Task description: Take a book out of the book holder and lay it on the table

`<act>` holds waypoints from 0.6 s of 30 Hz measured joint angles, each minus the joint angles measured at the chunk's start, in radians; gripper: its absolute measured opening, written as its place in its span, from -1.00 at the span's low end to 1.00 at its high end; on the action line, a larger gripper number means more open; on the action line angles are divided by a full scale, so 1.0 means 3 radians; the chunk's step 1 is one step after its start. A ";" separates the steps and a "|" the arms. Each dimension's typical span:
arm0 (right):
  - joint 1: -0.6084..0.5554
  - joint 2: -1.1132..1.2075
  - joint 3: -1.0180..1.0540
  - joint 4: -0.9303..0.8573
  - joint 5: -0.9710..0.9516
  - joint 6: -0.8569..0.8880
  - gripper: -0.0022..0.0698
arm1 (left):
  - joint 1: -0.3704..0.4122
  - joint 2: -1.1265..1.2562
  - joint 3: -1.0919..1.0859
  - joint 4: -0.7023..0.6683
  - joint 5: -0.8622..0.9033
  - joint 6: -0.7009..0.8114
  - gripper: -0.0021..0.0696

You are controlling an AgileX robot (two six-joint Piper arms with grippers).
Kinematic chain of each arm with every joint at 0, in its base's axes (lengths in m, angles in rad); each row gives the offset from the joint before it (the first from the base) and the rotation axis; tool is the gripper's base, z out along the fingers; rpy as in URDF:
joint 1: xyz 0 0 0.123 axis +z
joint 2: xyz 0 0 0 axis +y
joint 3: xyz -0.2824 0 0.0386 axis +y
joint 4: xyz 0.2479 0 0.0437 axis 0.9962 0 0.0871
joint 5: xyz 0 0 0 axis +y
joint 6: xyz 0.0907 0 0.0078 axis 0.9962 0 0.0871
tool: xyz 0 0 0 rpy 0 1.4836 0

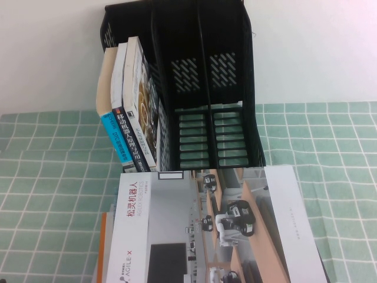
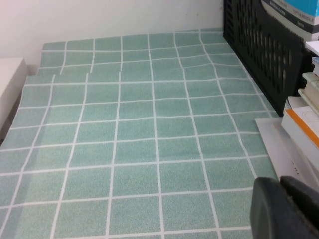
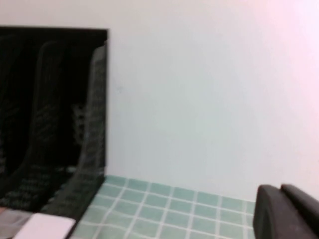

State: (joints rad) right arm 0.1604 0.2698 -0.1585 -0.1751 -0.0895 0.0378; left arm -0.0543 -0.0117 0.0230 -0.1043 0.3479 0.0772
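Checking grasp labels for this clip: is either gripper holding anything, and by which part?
Nothing. The left gripper hovers over bare table; the right gripper, shut, is in the air beside the book holder.

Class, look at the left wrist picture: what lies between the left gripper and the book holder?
In the left wrist view, a stack of books lying on the table sits between the left gripper and the book holder.

Raised high view downward; low wrist views across the table (image 2: 134, 149), sharing book holder (image 1: 194, 88).
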 joint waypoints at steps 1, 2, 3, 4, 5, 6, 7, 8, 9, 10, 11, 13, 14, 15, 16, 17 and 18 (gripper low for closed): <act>-0.0137 -0.0051 0.0094 0.0137 -0.0116 -0.0126 -0.94 | 0.0000 0.0000 0.0000 0.0000 0.0000 0.0000 -0.95; -0.0286 -0.0117 0.0209 0.0283 -0.0230 -0.0249 -0.94 | 0.0000 0.0000 0.0000 0.0000 0.0000 0.0000 -0.95; -0.0407 -0.0182 0.0319 0.0411 -0.0316 -0.0335 -0.94 | 0.0000 0.0000 0.0000 0.0000 0.0000 0.0000 -0.95; -0.0501 -0.0235 0.0425 0.0497 -0.0364 -0.0376 -0.95 | 0.0000 0.0000 0.0000 0.0000 0.0000 0.0000 -0.95; -0.0569 -0.0305 0.0516 0.0584 -0.0382 -0.0409 -0.94 | 0.0000 0.0000 0.0000 0.0000 0.0000 0.0000 -0.95; -0.0613 -0.0379 0.0576 0.0686 -0.0344 -0.0444 -0.94 | 0.0000 0.0000 0.0000 0.0000 0.0000 0.0000 -0.95; -0.0633 -0.0463 0.0593 0.0740 -0.0242 -0.0464 -0.94 | 0.0000 0.0000 0.0000 0.0000 0.0000 0.0000 -0.95; -0.0652 -0.0546 0.0603 0.0777 -0.0078 -0.0488 -0.94 | 0.0000 0.0000 0.0000 0.0000 0.0000 0.0000 -0.95; -0.0658 -0.0629 0.0612 0.0792 0.0109 -0.0494 -0.94 | 0.0000 0.0000 0.0000 0.0000 0.0000 0.0000 -0.95; -0.0658 -0.0694 0.0617 0.0797 0.0298 -0.0494 -0.94 | 0.0000 0.0000 0.0000 0.0000 0.0000 0.0000 -0.95; -0.0658 -0.0776 0.0617 0.0776 0.0504 -0.0482 -0.94 | 0.0000 0.0000 0.0000 0.0000 0.0000 0.0000 -0.95; -0.0658 -0.0891 0.0617 0.0676 0.0912 -0.0365 -0.94 | 0.0000 0.0000 0.0000 0.0000 0.0000 0.0000 -0.95; -0.0658 -0.0914 0.0617 0.0602 0.1132 -0.0270 -0.94 | 0.0000 0.0000 0.0000 0.0000 0.0000 0.0000 -0.95; -0.0658 -0.0927 0.0626 0.0536 0.1292 -0.0201 -0.94 | 0.0000 0.0000 0.0000 0.0000 0.0000 0.0000 -0.95; -0.0658 -0.0930 0.0625 0.0490 0.1392 -0.0167 -0.94 | 0.0000 0.0000 0.0000 0.0000 0.0000 0.0000 -0.95; -0.0658 -0.0930 0.0625 0.0446 0.1439 -0.0126 -0.94 | 0.0000 0.0000 0.0000 0.0000 0.0000 0.0000 -0.95; -0.0658 -0.0930 0.0625 0.0401 0.1449 -0.0126 -0.94 | 0.0000 0.0000 0.0000 0.0000 0.0000 0.0000 -0.95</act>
State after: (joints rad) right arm -0.0369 -0.0092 0.0291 -0.0548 0.3452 0.0000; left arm -0.0543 -0.0117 0.0230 -0.1043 0.3479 0.0772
